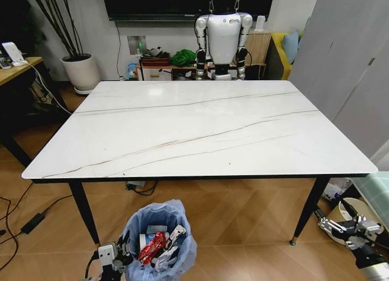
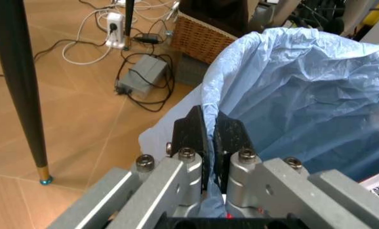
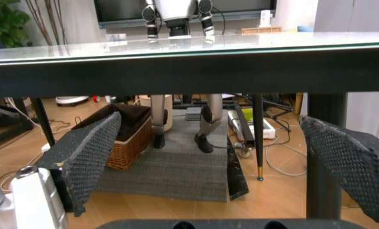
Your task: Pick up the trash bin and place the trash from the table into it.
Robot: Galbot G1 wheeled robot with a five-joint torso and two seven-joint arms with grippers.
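1. Our left gripper [image 2: 212, 131] clamps the trash bin [image 1: 159, 237] rim, trash [image 1: 153, 246] inside.
2. Our right gripper [image 3: 215, 162] hangs spread apart, below the table [image 1: 200, 126] edge, open floor around.

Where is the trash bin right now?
In the head view, the trash bin sits low on the robot's left, in front of the table, with the left end effector pinching its blue bag rim.
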